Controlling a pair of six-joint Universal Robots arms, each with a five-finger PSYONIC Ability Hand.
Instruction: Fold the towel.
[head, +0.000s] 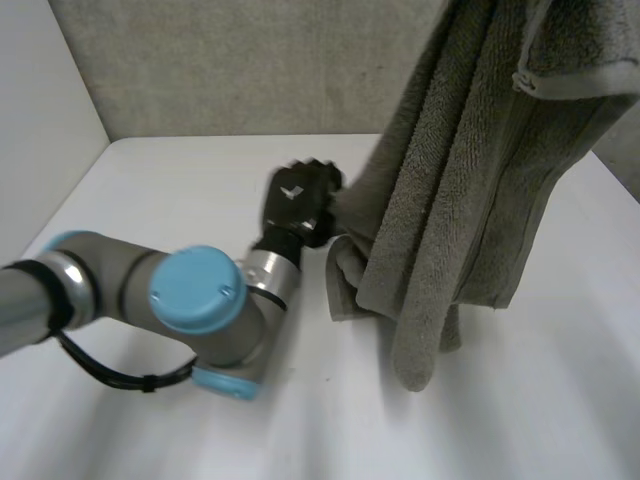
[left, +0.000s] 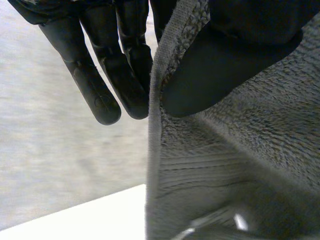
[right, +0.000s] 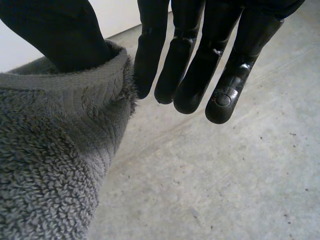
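Pinching a side hem of the towel (head: 470, 170) between thumb and straight fingers, your left hand (head: 300, 203) has a thin bite. Beyond its fingertips the towel hangs bunched, up to your right hand (right: 200, 55), thumb pressing another hem against straight fingers. Draw the left out level with the right, spreading it before lowering.

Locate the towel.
In the head view, the towel hangs at the right over the white table, a lower edge pinched by the left hand.
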